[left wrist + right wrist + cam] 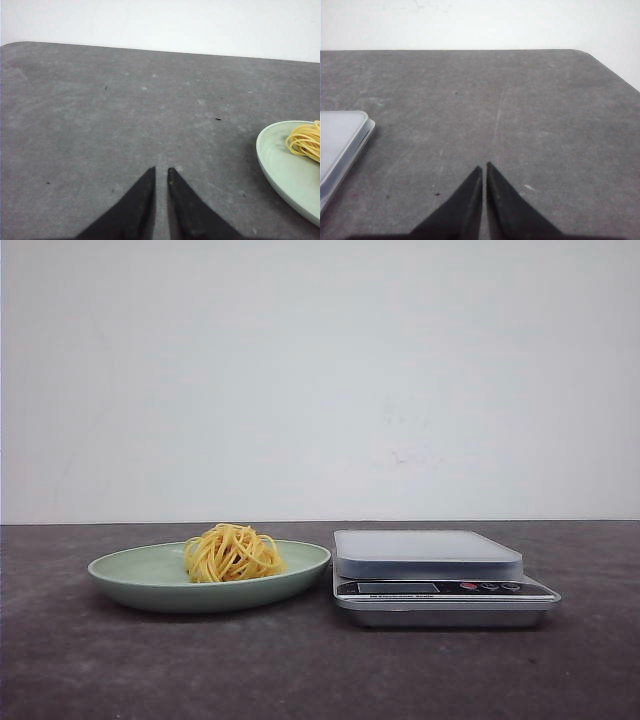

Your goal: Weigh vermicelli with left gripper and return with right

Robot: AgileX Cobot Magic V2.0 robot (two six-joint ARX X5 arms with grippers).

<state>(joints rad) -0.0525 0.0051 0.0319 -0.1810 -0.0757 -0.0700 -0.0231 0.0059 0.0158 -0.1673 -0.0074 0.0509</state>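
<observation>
The vermicelli point(232, 553) is a round yellow nest lying on the pale green plate point(130, 578), left of centre on the dark table. Neither arm shows in the front view. In the left wrist view my left gripper point(161, 169) hovers over bare table, its slim black fingers nearly together with only a narrow slit and nothing between them. The plate point(285, 172) and a bit of the vermicelli point(306, 141) sit off to one side of it. My right gripper point(484, 165) is shut and empty over bare table, apart from the scale point(340, 145).
A silver kitchen scale point(440, 585) with a flat grey platform stands just right of the plate, almost touching it. A white wall rises behind the table's far edge point(320, 522). The table's rounded far corners show in both wrist views.
</observation>
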